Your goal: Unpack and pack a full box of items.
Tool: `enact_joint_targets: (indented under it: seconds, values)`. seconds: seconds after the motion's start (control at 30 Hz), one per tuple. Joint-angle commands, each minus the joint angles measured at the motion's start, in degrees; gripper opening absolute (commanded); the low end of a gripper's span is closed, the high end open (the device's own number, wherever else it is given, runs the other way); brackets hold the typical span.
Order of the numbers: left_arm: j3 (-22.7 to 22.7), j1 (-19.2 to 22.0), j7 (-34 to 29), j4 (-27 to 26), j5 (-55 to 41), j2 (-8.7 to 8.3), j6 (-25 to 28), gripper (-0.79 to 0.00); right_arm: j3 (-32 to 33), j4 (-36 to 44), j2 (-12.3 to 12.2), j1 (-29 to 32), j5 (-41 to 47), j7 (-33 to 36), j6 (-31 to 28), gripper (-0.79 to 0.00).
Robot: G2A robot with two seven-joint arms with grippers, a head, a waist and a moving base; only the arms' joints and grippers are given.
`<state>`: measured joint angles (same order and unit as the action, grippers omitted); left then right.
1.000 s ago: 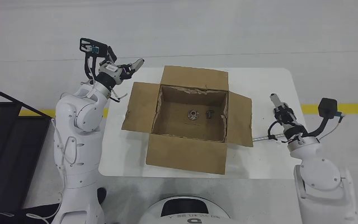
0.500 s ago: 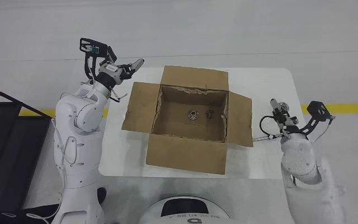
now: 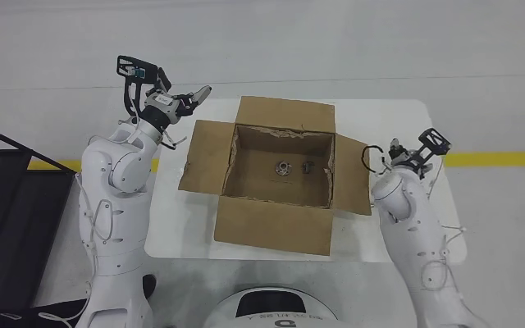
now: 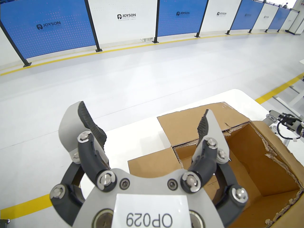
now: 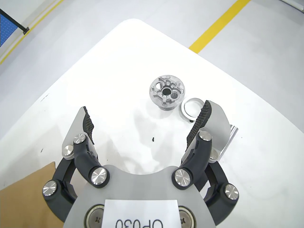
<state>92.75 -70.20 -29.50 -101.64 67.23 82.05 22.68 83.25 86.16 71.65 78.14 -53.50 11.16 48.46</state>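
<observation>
I see my right gripper (image 5: pixel 146 111) spread wide above the table (image 5: pixel 114 72); a hub (image 5: pixel 167 92) sits just beside a ring (image 5: pixel 189 109) near one fingertip.

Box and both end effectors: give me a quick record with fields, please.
box: open, flaps spread, on the table
inside box: two small metal parts on its floor
left end effector: open, empty, over the table's far left corner
right end effector: open, empty, above the table right of the box
beside right end effector: metal hub and ring on the table
</observation>
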Motion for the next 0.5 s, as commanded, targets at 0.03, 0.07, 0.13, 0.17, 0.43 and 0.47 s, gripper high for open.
enact_joint_targets:
  seconds: [0.03,0.07,0.13,0.17,0.43,0.47]
  values:
    - [0.04,0.01,0.00,0.00,-0.05,0.00,0.00,0.000,-0.87,-3.89,0.37,-2.90,0.66,1.16,-0.31,0.000]
    - [0.04,0.01,0.00,0.00,-0.05,0.00,0.00,0.000,-0.92,-5.45,0.42,-3.61,-0.10,0.65,0.17,0.000]
    - [0.04,0.01,0.00,0.00,-0.05,0.00,0.00,0.000,-1.60,-7.95,0.69,-5.16,-0.27,0.68,0.48,0.000]
    - [0.04,0.01,0.00,0.00,-0.05,0.00,0.00,0.000,-1.71,-9.09,0.80,-5.87,0.00,0.91,0.40,0.000]
    - [0.04,0.01,0.00,0.00,-0.05,0.00,0.00,0.000,-2.25,-18.89,1.71,-11.61,0.11,-1.17,1.06,0.000]
    - [0.04,0.01,0.00,0.00,-0.05,0.00,0.00,0.000,-2.30,-19.64,1.84,-12.11,0.43,-1.34,0.98,0.000]
